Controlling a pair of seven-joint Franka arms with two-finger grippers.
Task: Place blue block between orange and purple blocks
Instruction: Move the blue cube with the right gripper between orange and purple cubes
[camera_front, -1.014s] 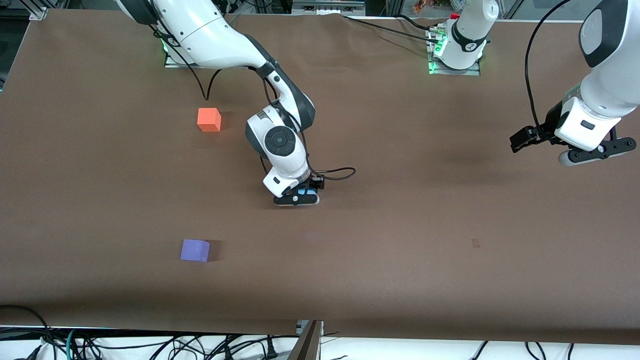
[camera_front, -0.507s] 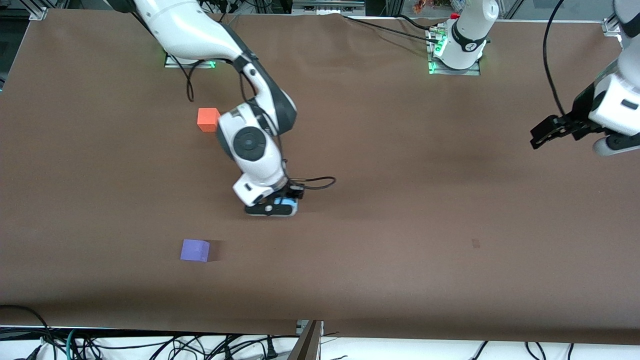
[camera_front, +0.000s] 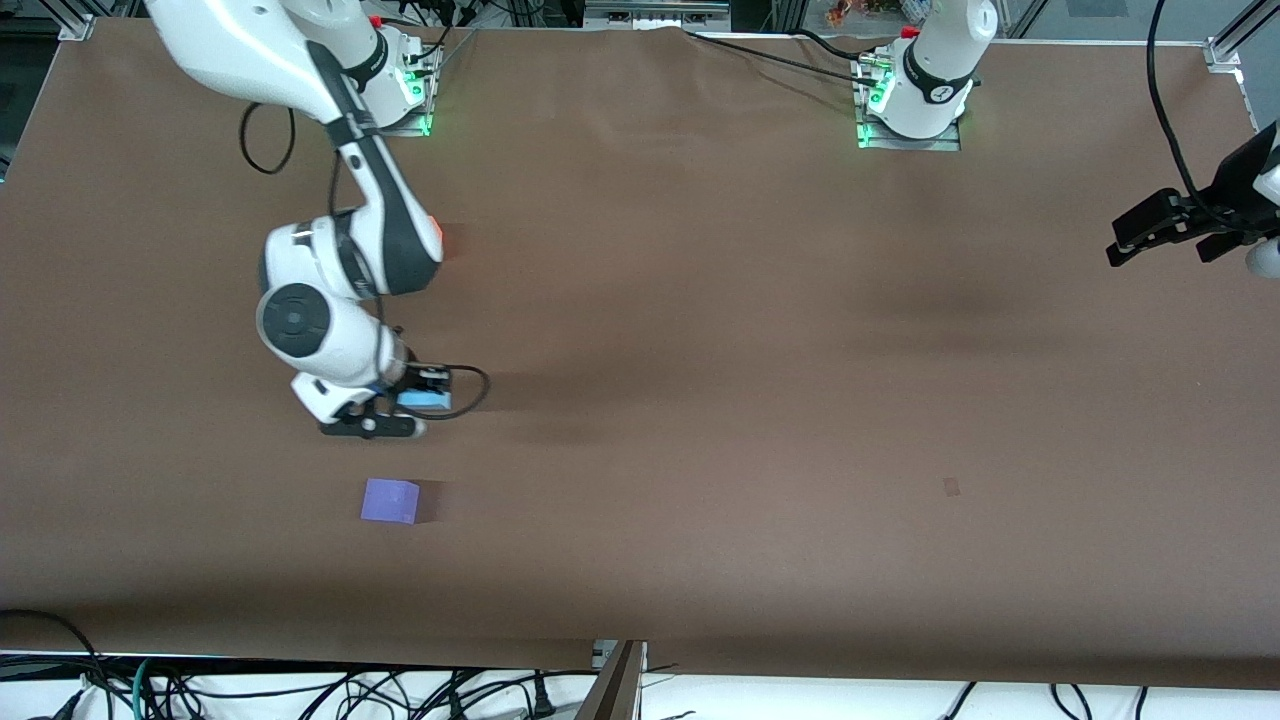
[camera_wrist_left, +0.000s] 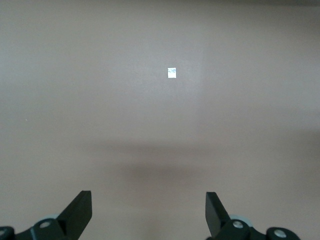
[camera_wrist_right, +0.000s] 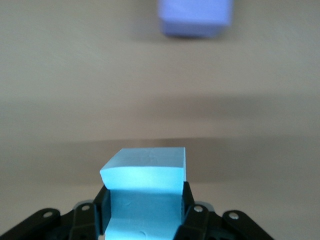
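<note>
Surface: brown, carrying the blocks.
Right tool: over the surface between the orange and purple blocks, clamped on the blue block.
Left tool: waiting over the left arm's end of the surface, fingers spread wide, holding nothing.
Purple block: nearer the camera than the right tool.
Orange block: mostly hidden by the right arm.

the right gripper is gripping the blue block over bare table, with the purple block lying just nearer the front camera and apart from it. the right arm's elbow is covering all but a sliver of the orange block. the left gripper is hanging spread over the table's left-arm end, well apart.
</note>
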